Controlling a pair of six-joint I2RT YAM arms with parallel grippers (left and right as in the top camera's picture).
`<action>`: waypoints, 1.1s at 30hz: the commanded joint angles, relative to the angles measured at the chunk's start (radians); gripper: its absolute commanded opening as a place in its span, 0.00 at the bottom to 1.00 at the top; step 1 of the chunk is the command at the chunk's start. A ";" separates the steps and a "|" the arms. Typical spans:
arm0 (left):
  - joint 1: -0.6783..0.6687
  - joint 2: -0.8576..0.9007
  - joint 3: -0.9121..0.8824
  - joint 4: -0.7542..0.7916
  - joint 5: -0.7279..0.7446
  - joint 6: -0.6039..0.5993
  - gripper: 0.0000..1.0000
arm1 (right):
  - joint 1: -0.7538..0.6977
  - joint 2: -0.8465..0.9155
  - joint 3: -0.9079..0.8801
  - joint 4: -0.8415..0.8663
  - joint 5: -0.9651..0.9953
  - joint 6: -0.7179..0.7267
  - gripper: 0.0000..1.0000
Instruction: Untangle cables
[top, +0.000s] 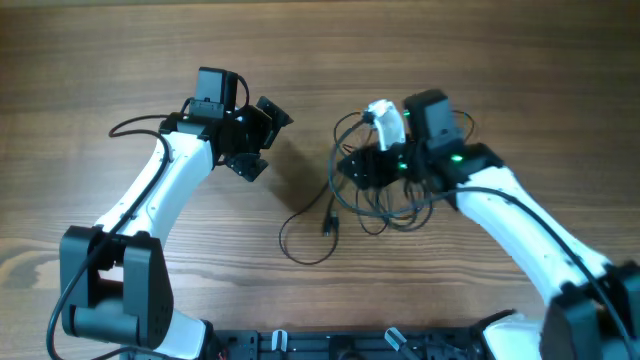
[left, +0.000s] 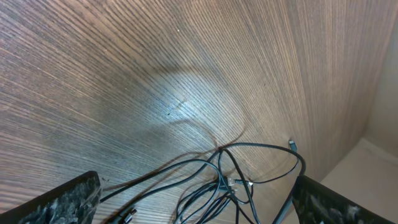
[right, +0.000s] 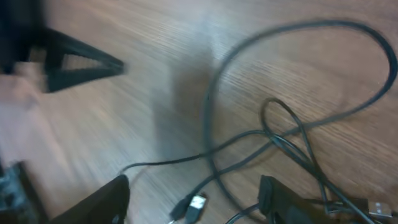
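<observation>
The cables (top: 388, 195) lie as a knot of thin black wires on the wooden table, right of centre. One loose loop (top: 300, 240) with a small plug (top: 328, 226) trails out to the left. My right gripper (top: 362, 165) hovers over the knot's left side. In the right wrist view its jaws stand apart around a plug end (right: 194, 208) and crossing strands (right: 273, 143), pinching nothing. My left gripper (top: 258, 135) is open, apart from the wires to their left. Its wrist view shows the knot (left: 229, 182) between its fingers (left: 59, 199), untouched.
The wooden table (top: 100, 60) fills every view. A white part (top: 385, 120) sits on the right arm above the knot. A pale edge (left: 373, 174) shows at the right of the left wrist view. The left gripper (right: 68, 59) appears blurred at the right wrist view's top left.
</observation>
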 joint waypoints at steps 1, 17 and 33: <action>0.005 -0.013 0.004 -0.018 -0.016 -0.017 1.00 | 0.012 0.115 0.005 0.027 0.083 0.087 0.35; -0.336 -0.012 0.004 0.158 0.061 -0.358 1.00 | -0.033 -0.161 0.156 -0.038 -0.161 0.063 0.04; -0.475 0.145 0.004 0.338 0.014 -0.383 0.48 | -0.055 -0.166 0.160 -0.084 -0.138 0.048 0.04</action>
